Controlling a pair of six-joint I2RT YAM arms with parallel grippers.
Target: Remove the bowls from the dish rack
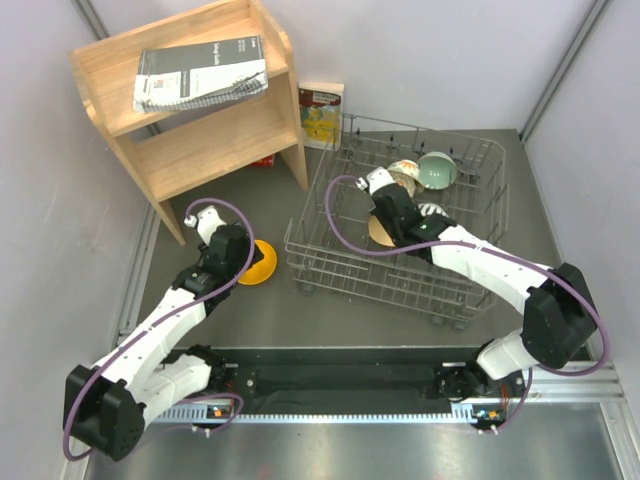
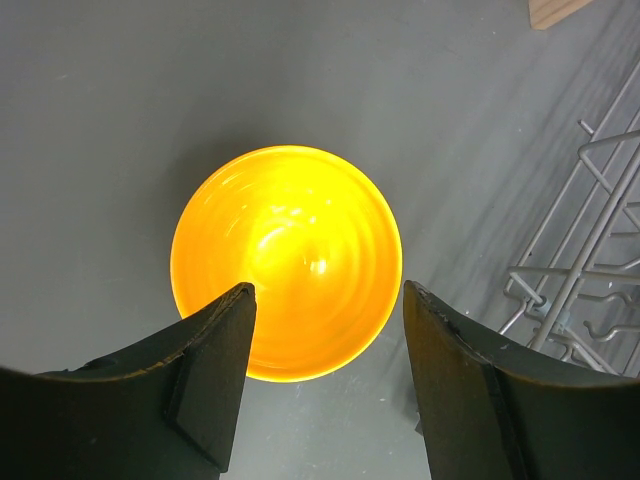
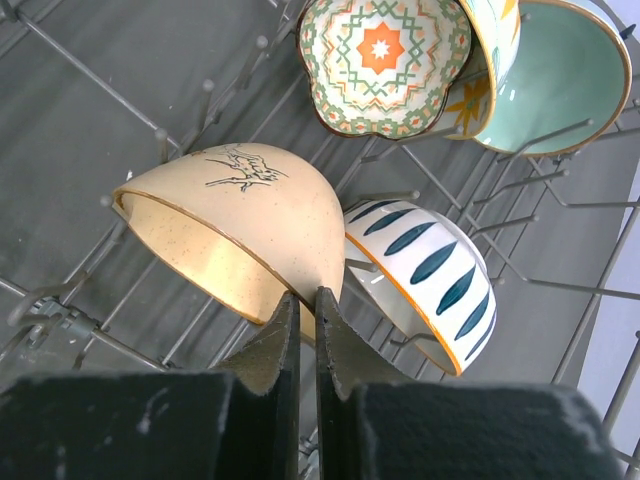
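Note:
The orange-yellow bowl [image 1: 264,266] sits upright on the grey table left of the dish rack [image 1: 330,255]. My left gripper [image 1: 243,258] is open just above it; in the left wrist view the bowl [image 2: 285,250] lies between and beyond the fingers, my gripper [image 2: 328,300] empty. My right gripper [image 1: 386,218] is inside the rack, shut on the rim of the tan-peach bowl [image 3: 240,215], which is tilted on its side. Beside it stands the white striped bowl [image 3: 425,270]. Behind are the floral cream bowl [image 3: 380,60] and the teal bowl [image 3: 555,80].
A wooden shelf [image 1: 190,110] stands at the back left with a spiral booklet [image 1: 200,75] on top. A book [image 1: 321,113] leans on the wall behind the rack. The rack's corner [image 2: 590,250] lies close to the right of the left gripper.

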